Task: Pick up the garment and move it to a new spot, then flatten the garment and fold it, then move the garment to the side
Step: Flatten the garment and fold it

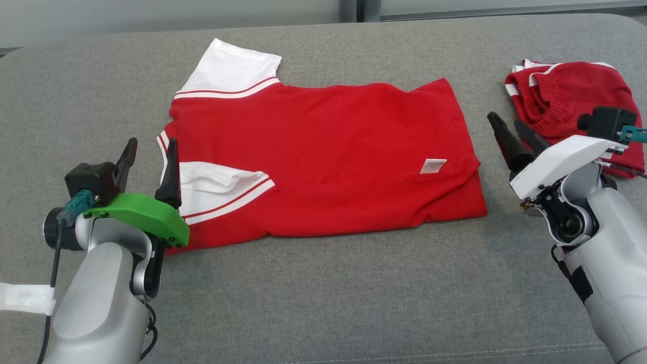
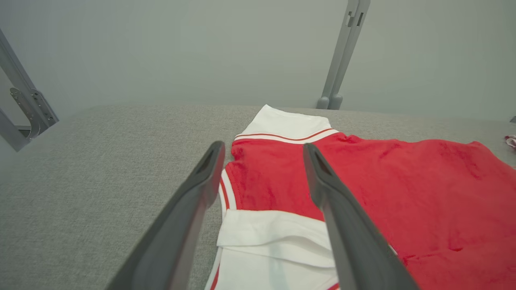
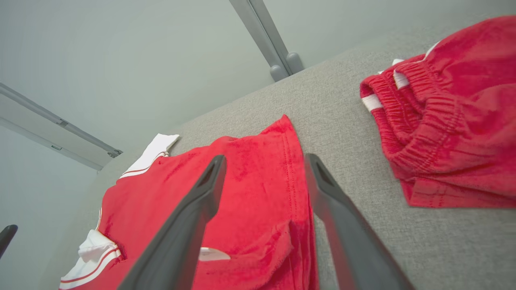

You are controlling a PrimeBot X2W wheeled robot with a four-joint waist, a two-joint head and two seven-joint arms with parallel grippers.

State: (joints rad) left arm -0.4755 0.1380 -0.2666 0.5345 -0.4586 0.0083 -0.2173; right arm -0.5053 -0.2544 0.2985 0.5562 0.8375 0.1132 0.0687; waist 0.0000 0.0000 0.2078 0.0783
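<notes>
The garment [image 1: 323,151] is a red T-shirt with white sleeves and red stripes, lying with only its near side folded in on the grey cushion, one white sleeve sticking out at the back left, a small white label near its right end. My left gripper [image 1: 149,149] stands open at the shirt's left edge, above the folded-in white sleeve [image 2: 274,237], holding nothing. My right gripper [image 1: 508,126] is open just off the shirt's right edge [image 3: 262,193], with nothing between its fingers.
A second red garment with an elastic waistband and white stripes [image 1: 571,106] lies bunched at the back right, close behind my right gripper [image 3: 264,161]. The grey upholstered surface [image 1: 323,303] stretches wide in front. A grey wall and metal posts [image 2: 342,56] stand behind.
</notes>
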